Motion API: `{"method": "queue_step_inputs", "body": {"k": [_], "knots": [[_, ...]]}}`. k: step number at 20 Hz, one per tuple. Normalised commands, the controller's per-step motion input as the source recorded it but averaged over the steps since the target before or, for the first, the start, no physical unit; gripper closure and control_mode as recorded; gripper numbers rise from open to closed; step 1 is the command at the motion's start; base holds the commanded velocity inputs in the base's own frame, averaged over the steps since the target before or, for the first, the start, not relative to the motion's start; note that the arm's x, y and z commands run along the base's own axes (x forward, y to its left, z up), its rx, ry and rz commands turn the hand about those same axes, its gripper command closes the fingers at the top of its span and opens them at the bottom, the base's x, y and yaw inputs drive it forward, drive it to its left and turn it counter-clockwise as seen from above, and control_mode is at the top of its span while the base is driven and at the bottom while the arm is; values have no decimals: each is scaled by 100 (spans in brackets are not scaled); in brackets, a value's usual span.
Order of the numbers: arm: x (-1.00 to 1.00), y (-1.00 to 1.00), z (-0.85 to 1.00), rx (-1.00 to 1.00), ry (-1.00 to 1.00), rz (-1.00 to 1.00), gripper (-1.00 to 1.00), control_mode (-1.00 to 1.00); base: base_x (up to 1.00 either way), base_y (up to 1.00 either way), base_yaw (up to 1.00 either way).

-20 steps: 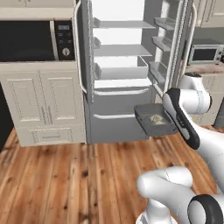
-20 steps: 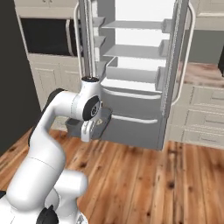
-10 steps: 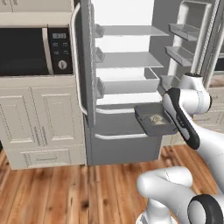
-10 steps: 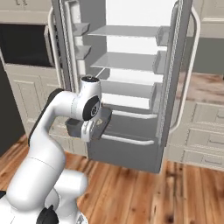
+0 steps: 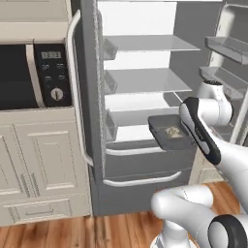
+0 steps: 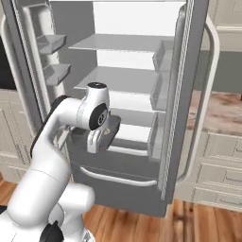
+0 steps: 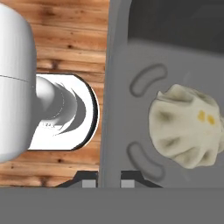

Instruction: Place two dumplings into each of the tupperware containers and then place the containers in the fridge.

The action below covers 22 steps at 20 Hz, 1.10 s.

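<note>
One tupperware container [image 5: 167,131], rim clenched in the hand [image 7: 108,183], faces the fridge [image 5: 145,82] shelf at 12 o'clock.

The tupperware container [image 7: 131,109] is dark grey, and the dumpling [image 7: 186,127] inside is pale beige with yellow specks. The fridge [image 5: 140,97] beyond is silver-grey outside, white within.
</note>
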Motion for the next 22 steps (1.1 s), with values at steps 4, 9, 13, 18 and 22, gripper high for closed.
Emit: {"method": "queue_step_inputs", "body": {"k": [4, 9, 13, 18, 22], "knots": [[0, 0, 0, 0, 0, 0, 100, 100, 93, -19, -10], [0, 0, 0, 0, 0, 0, 100, 100, 82, -28, 0], [0, 0, 0, 0, 0, 0, 100, 100, 67, -25, 0], [0, 0, 0, 0, 0, 0, 100, 100, 61, -23, 0], [0, 0, 0, 0, 0, 0, 100, 100, 40, -19, 0]]}}
